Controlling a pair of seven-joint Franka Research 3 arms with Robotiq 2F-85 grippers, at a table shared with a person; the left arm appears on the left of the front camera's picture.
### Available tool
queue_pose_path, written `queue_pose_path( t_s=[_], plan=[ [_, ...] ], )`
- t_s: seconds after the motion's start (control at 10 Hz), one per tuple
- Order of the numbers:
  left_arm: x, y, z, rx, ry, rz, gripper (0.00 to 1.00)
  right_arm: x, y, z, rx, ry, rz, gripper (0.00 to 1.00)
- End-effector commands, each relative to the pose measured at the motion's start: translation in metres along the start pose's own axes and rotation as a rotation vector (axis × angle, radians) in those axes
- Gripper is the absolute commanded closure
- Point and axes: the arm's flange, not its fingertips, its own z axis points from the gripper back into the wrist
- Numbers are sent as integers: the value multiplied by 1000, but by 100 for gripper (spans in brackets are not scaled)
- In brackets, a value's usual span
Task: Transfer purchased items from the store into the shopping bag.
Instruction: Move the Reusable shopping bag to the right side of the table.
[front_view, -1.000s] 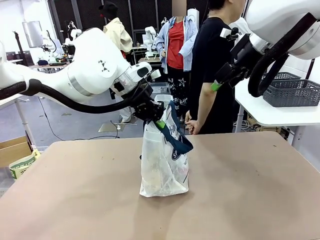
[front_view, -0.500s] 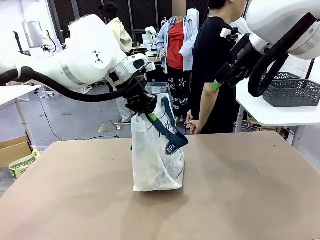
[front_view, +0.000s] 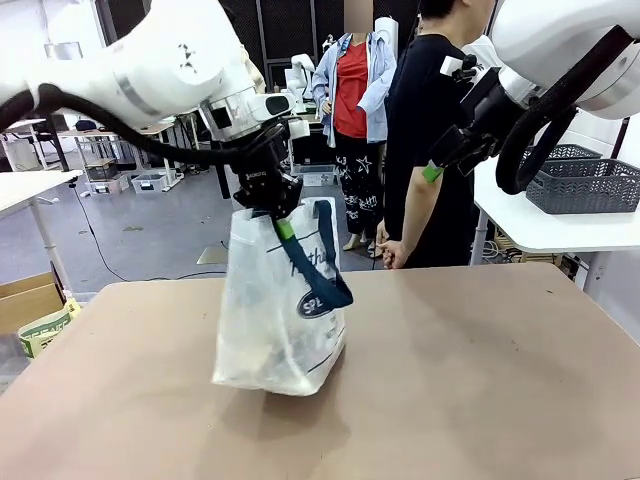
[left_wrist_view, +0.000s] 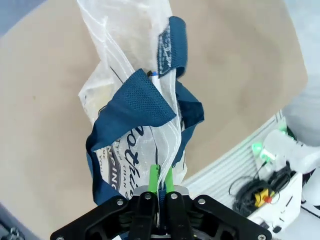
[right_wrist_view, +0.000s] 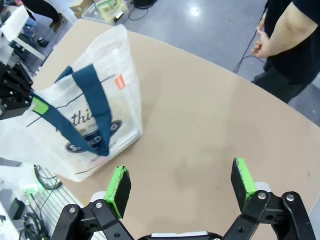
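Tabletop (front_view: 480, 380): one shopping bag (front_view: 280, 320), clamped by left gripper (front_view: 283, 224), now lifted leftward; right gripper (right_wrist_view: 180, 187) agape.

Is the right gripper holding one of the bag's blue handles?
No: in the right wrist view the right gripper stands open over bare table, while the left gripper pinches the shopping bag top.

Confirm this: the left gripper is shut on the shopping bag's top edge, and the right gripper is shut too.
Not quite. The left gripper is shut on the shopping bag, but the right gripper is open, its green pads wide apart above the table, as the right wrist view shows.
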Motion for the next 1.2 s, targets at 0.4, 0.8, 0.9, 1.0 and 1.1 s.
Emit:
queue_pose_path(
  t_s=[0.4,0.8,0.9,1.0,1.1],
  plan=[
    [76,-3,33,120,269,104,100,-3,1,-1,-10,16,1,0],
    [68,5,74,194,163,159,100,-3,1,-1,-10,16,1,0],
    [53,11,86,215,121,179,100,-3,1,-1,-10,16,1,0],
    [34,18,97,278,94,197,100,-3,1,-1,-10,16,1,0],
    [12,30,108,302,43,224,100,-3,1,-1,-10,16,1,0]
  ],
)
